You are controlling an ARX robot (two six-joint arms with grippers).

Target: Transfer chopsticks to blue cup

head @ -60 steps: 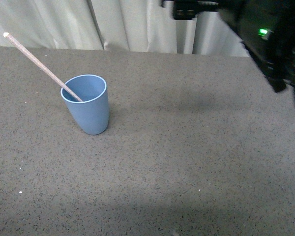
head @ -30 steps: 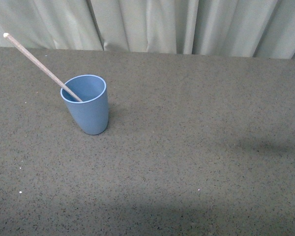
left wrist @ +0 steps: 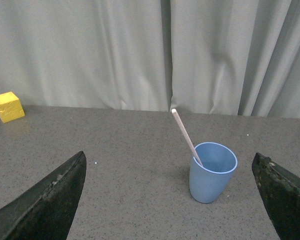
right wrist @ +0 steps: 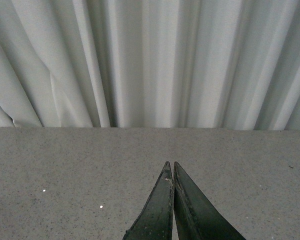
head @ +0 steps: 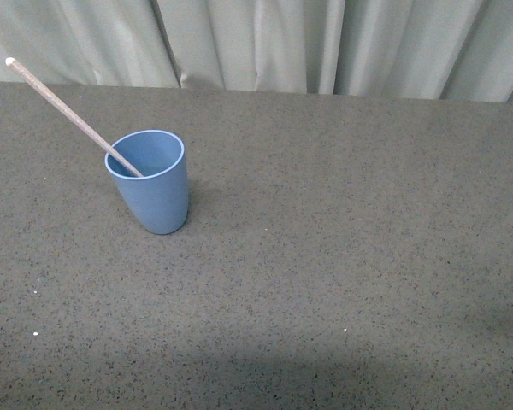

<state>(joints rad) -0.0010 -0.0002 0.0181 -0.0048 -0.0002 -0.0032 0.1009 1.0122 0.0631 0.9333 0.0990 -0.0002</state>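
The blue cup (head: 155,182) stands upright on the grey table, left of the middle in the front view. One pale chopstick (head: 64,109) stands in it and leans out over the rim toward the far left. Both also show in the left wrist view: the cup (left wrist: 212,171) and the chopstick (left wrist: 185,136). My left gripper (left wrist: 170,165) is open and empty, its jaws wide apart, well back from the cup. My right gripper (right wrist: 170,165) is shut and empty, over bare table facing the curtain. Neither arm shows in the front view.
A yellow cube (left wrist: 7,106) sits near the table's back edge, away from the cup, in the left wrist view. A pale curtain (head: 325,43) hangs behind the table. The grey speckled table (head: 342,256) stretches to the right of the cup.
Two seconds ago my right arm was at the upper right of the front view. It has moved out of that view. The cup and chopstick have not moved.
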